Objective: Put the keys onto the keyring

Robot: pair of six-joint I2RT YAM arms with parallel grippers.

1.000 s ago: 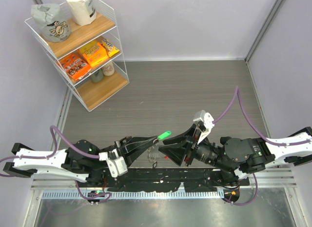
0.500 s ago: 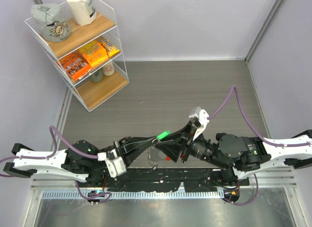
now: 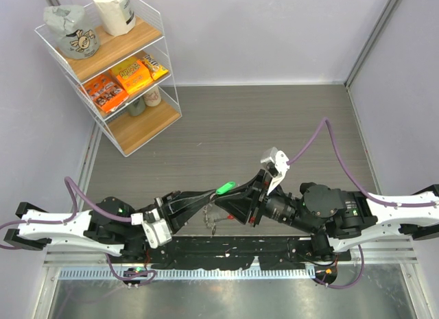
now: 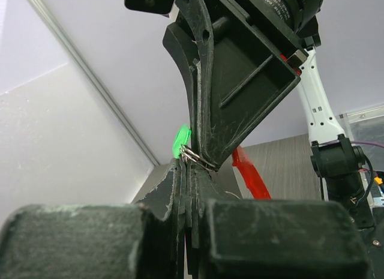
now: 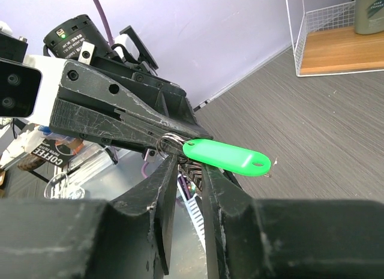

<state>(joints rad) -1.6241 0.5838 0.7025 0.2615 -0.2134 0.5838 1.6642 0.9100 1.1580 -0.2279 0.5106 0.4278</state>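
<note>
Grey wood-grain table, near edge: left gripper, pressed together, pinches the green key by its ring. Fingers of right gripper stand narrowly apart at that ring; grip unclear. Red tag just beside.

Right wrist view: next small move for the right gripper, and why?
Probably close the right gripper on the small silver ring: the shut left gripper pins it, green key attached, and the right fingers sit just under it, slightly apart.
</note>
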